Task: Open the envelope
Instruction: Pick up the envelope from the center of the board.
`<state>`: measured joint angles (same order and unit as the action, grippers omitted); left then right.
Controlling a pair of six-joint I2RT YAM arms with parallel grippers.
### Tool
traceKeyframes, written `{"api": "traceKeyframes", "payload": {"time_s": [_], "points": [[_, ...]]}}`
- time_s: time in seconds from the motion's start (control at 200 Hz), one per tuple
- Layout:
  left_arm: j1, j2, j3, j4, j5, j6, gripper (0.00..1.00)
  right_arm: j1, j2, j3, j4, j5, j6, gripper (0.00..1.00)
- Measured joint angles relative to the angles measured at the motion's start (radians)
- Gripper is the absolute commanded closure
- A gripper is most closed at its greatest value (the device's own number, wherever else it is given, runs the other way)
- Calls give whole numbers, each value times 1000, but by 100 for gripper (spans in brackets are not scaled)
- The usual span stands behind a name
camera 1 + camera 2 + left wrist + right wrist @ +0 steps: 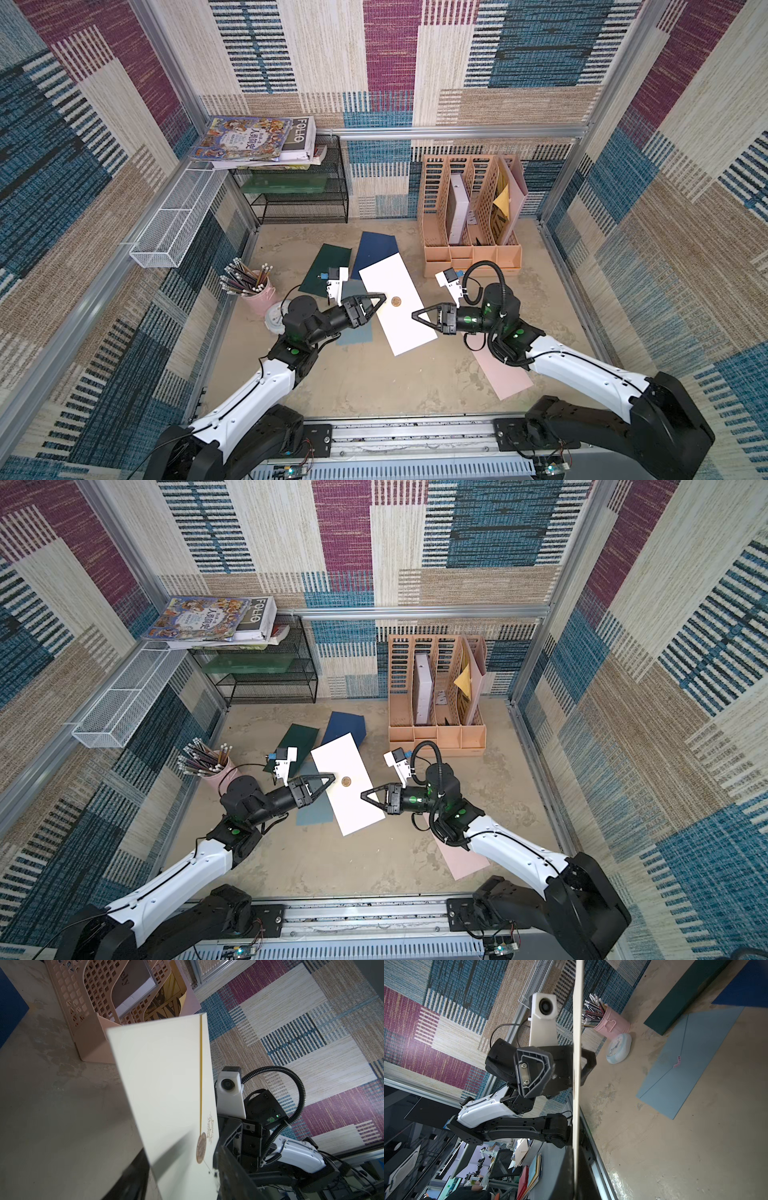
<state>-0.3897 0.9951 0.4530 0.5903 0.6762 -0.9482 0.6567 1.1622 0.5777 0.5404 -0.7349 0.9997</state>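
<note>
Patchwork-walled booth [124,124], stained beige tabletop [374,386]; white envelope [401,324] pinched in right tool [415,314], left tool [383,297] agape.

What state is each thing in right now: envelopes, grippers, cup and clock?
white envelope: held off the table, flap shut, seal intact.
right gripper: shut on white envelope's edge.
left gripper: open, jaws straddling white envelope's opposite edge.
blue envelope: flat on table, flap shut.
pencil cup: upright, full.
clock: lying face up.
</note>
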Motion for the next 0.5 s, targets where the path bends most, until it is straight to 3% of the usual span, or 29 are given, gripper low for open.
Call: {"api": "traceKeyframes", "payload": {"time_s": [0.055, 0.325, 0.381, 0.446, 0.496], "points": [[0, 5, 6, 4, 1, -6, 100, 3, 7, 2, 4, 0, 0, 100], [0, -11, 11, 11, 8, 1, 100, 0, 9, -3, 1, 9, -9, 99], [-1, -11, 11, 10, 10, 1, 100, -1, 10, -3, -6, 11, -15, 87], [0, -14, 13, -7, 5, 2, 100, -3, 10, 6, -37, 21, -31, 59], [0, -21, 22, -37, 1, 10, 100, -2, 11, 27, -90, 48, -57, 47]]}}
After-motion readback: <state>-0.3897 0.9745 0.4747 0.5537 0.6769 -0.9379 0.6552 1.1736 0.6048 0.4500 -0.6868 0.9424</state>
